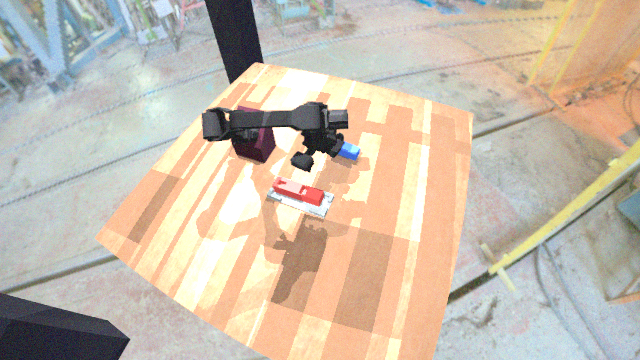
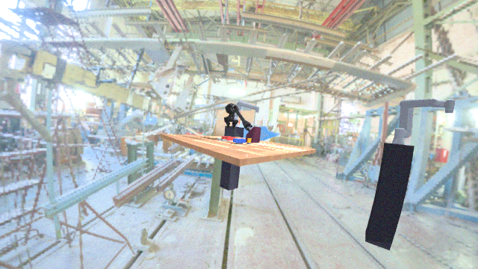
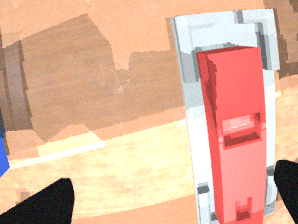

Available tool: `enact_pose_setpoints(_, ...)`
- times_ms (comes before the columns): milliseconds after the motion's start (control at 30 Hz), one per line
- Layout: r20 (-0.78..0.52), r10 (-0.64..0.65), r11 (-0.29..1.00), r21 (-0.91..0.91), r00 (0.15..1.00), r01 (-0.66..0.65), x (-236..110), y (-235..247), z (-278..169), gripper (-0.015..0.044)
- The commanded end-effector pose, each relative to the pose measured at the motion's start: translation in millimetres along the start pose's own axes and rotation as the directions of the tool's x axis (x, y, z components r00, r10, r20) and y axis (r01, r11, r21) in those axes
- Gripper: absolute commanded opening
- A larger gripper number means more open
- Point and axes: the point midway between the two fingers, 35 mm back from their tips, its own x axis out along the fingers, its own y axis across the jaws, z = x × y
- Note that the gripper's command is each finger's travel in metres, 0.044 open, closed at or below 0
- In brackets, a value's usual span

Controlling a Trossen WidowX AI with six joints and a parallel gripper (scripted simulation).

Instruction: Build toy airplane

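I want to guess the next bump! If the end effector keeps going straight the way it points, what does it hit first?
Probably bare table top. The open end effector points down, and the red fuselage in its cradle sits off to one side.

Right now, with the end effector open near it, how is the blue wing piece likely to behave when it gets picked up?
The blue wing looks like a flat, blocky slab, so it is probably stiff and unlikely to roll. It lies low on the table, so the open end effector likely has little height to grip and may nudge it sideways. It seems light for its size, judging by how small it is beside the red fuselage.
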Motion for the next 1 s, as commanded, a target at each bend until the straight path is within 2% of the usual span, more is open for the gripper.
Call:
enact_pose_setpoints(0,-0.002,0.009,1.000,-0.003,1.000,-0.009,2,56,13,0.0440)
enact_pose_setpoints(300,-0.002,-0.001,1.000,0.003,1.000,0.001,20,180,9,0.0440)
enact_pose_setpoints(567,-0.002,-0.001,1.000,0.003,1.000,0.001,21,183,9,0.0440)
enact_pose_setpoints(700,-0.002,-0.002,1.000,0.004,1.000,0.002,53,182,9,0.0440)
enact_pose_setpoints(900,-0.002,-0.002,1.000,0.004,1.000,0.002,58,182,9,0.0440)
enact_pose_setpoints(967,-0.001,-0.003,1.000,0.004,1.000,0.003,69,182,9,0.0440)
